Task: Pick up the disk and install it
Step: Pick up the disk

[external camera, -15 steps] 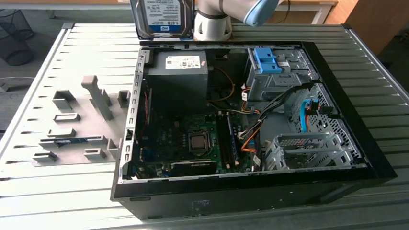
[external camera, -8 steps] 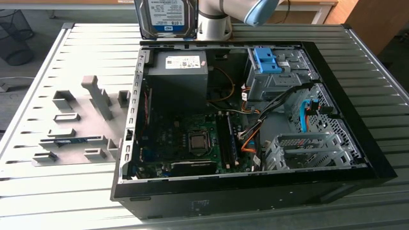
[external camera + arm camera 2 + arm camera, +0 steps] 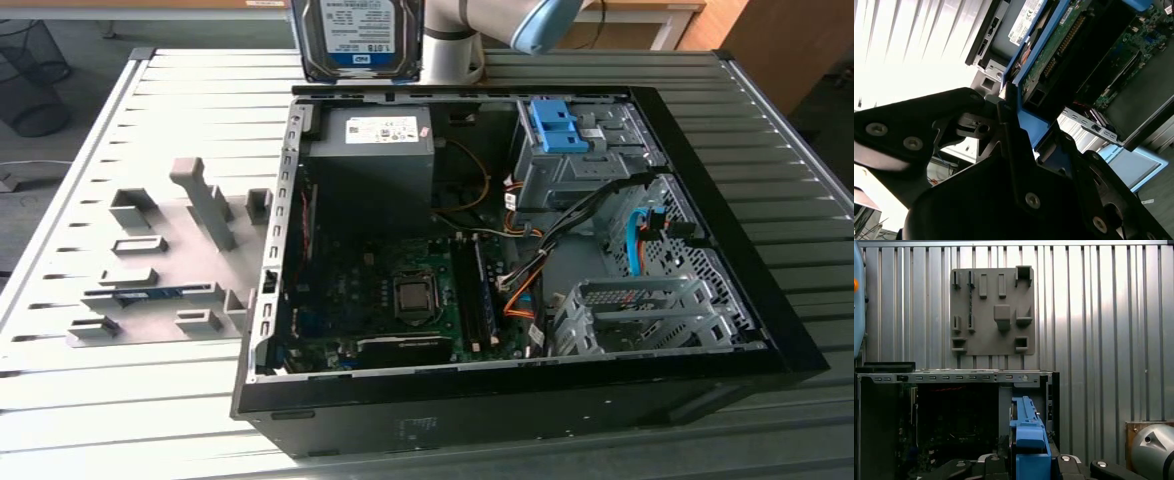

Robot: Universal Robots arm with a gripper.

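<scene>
The work sits on a ribbed grey metal table (image 3: 134,420), and a dark mesh bin (image 3: 27,75) stands on the floor past its far corner at the exterior view's left. On the left part of the table lies a grey fixture plate (image 3: 160,260) with raised slots and holders. Next comes the open black computer case (image 3: 747,290), lying on its side. A dark power-supply box (image 3: 367,150) sits at its far end, with a bare blue bracket (image 3: 561,125) to the right of that. The disk (image 3: 358,38) is up at the case's far rim, above the power-supply box and just left of the pale robot arm (image 3: 461,40). It stands on end, long axis up and down, with its white-and-blue label facing the exterior camera. In the second wrist view the gripper (image 3: 1036,132) has its black jaws closed tight on the disk's blue frame, carrying it. Wooden furniture (image 3: 787,40) stands beyond the table on the right.
</scene>
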